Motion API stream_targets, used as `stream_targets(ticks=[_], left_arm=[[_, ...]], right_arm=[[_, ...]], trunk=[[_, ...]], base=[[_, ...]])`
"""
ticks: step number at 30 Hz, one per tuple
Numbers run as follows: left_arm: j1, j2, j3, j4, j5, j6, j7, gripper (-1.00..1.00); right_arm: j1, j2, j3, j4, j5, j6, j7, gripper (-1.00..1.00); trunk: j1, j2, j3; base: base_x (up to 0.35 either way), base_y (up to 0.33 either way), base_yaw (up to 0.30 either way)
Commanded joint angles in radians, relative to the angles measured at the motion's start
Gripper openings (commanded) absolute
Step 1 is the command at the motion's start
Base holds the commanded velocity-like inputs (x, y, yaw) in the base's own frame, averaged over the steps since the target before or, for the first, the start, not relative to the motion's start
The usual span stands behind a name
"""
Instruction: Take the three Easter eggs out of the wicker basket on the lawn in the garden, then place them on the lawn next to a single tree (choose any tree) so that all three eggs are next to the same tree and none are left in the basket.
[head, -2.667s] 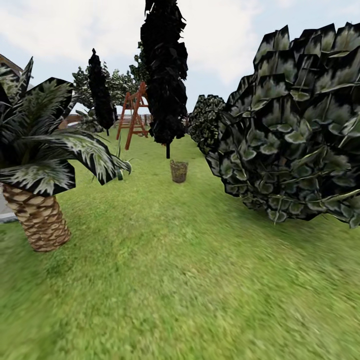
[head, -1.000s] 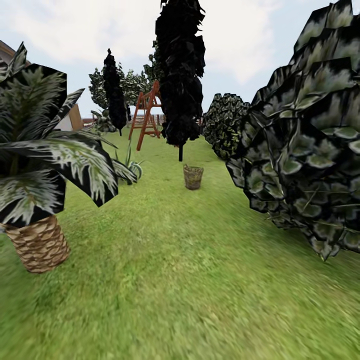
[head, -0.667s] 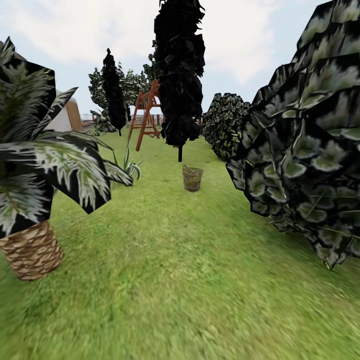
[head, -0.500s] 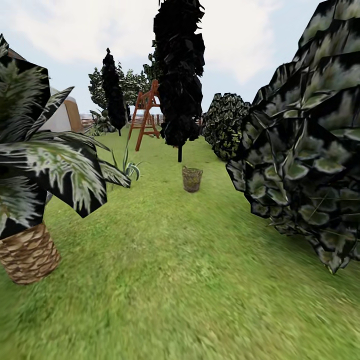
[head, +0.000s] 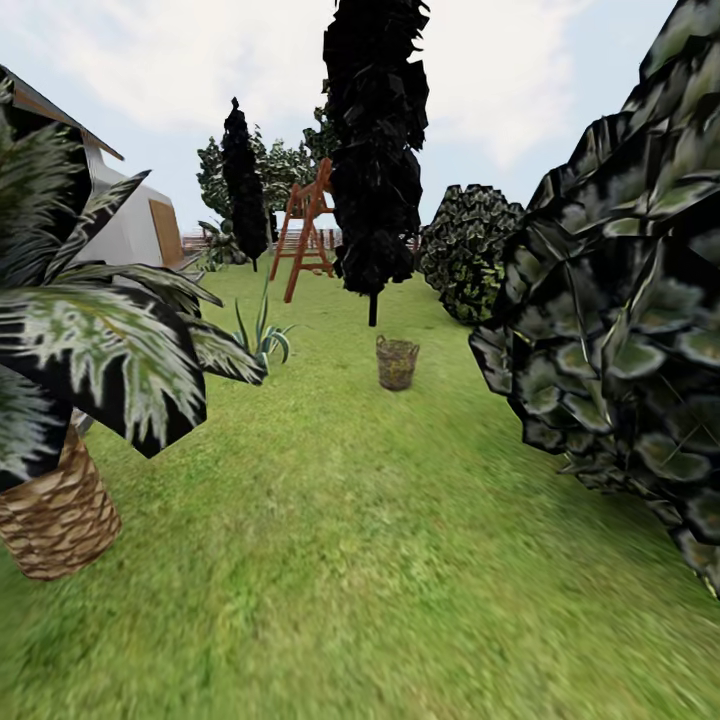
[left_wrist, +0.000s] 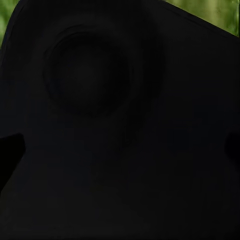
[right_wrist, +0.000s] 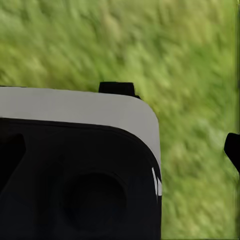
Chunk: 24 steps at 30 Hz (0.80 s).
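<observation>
You've rolled closer: the wicker basket (head: 397, 362) sits ahead mid-lawn (head: 350, 560), below the cypress (head: 375, 150), between palm (head: 60, 400) and bush (head: 620, 330). Finger spread on either gripper can't be told.

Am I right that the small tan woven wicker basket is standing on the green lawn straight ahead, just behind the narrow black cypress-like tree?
Not quite. The small tan woven wicker basket does stand on the green lawn straight ahead, but in front of the narrow black cypress-like tree, on the near side of its thin trunk, not behind it. The head view shows this.

Head camera faces forward; right wrist camera overlooks lawn (right_wrist: 190, 60).
</observation>
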Motion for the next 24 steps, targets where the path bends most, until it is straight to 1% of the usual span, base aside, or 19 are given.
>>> stream_targets(ticks=[1, 7, 8, 10, 19, 24], left_arm=[[0.000, 0.000, 0.005, -0.003, 0.002, 0.001, -0.001, 1.00], [0.000, -0.001, 0.002, -0.044, -0.002, 0.001, -0.003, 1.00], [0.000, -0.002, 0.000, -0.064, -0.004, 0.001, -0.004, 1.00], [0.000, -0.003, -0.003, -0.078, -0.006, 0.001, -0.004, 1.00], [0.000, -0.002, -0.005, -0.102, -0.008, 0.001, -0.003, 1.00], [0.000, -0.001, -0.005, -0.103, -0.007, 0.002, -0.003, 1.00]], right_arm=[[0.000, 0.000, 0.000, 0.000, 0.001, -0.003, 0.001, 1.00], [-0.001, -0.001, -0.001, -0.001, 0.001, -0.003, 0.002, 1.00], [-0.001, -0.001, -0.001, -0.001, 0.001, -0.003, 0.001, 1.00], [-0.001, -0.002, -0.001, -0.002, 0.001, -0.003, 0.001, 1.00], [-0.001, -0.002, -0.001, -0.002, 0.001, -0.003, 0.001, 1.00], [0.000, -0.002, -0.001, -0.002, 0.001, -0.003, 0.001, 1.00]], trunk=[[0.000, 0.000, -0.001], [0.000, 0.000, -0.001], [0.000, 0.000, -0.001], [0.000, 0.000, -0.001], [0.000, 0.000, -0.001], [0.000, 0.000, -0.001]], base=[[0.285, -0.088, 0.029], [0.227, -0.121, 0.010], [0.253, -0.169, 0.001], [0.258, -0.174, 0.001], [0.269, -0.169, 0.000], [0.300, -0.086, 0.000]])
